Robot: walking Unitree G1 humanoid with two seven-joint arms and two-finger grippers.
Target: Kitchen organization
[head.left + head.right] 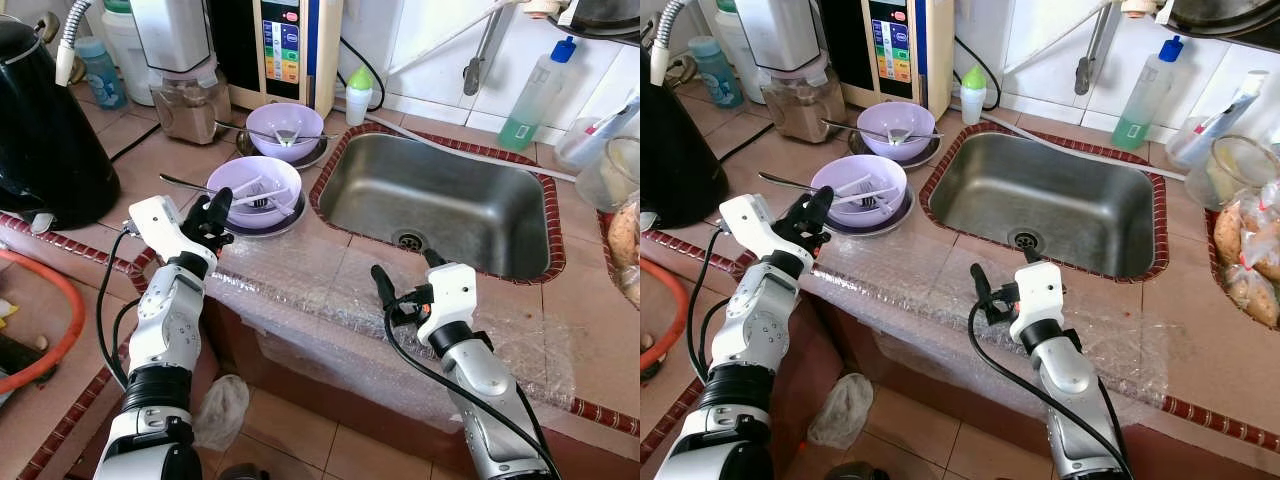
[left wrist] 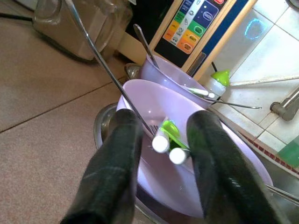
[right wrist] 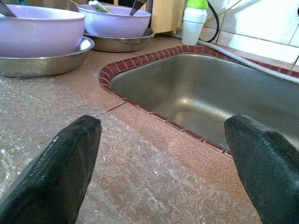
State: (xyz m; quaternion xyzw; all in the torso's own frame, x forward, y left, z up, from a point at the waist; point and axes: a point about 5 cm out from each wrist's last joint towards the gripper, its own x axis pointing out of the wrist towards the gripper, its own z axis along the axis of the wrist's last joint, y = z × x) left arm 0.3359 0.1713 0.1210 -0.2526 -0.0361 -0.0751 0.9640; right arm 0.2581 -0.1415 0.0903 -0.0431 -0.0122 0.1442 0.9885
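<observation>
Right now our left end effector (image 1: pixel 212 212) hangs spread at the near lavender bowl (image 1: pixel 254 187) on the bench (image 1: pixel 130 150), so a careless close could tip its loose cutlery (image 2: pixel 164 140), while our right end effector (image 1: pixel 402 280) waits spread before the sink (image 1: pixel 440 200).

A stainless steel sink (image 1: pixel 440 200) is set into the brown tiled counter (image 1: pixel 130 165), edged in dark red tile. A sheet of bubble wrap (image 1: pixel 300 290) lies over the counter's front edge before it. At the far left stands a black kettle (image 1: pixel 45 130). Behind it is a small blue bottle (image 1: pixel 100 72). Along the back wall are a blender jar (image 1: pixel 188 100), a button-panelled microwave oven (image 1: pixel 290 50), a white bottle with a green cap (image 1: pixel 359 95) and a blue-capped bottle of green liquid (image 1: pixel 535 95). At the right edge sit bags of what may be potatoes (image 1: pixel 1245 250). A crumpled plastic bag (image 1: pixel 220 410) lies on the floor.
</observation>
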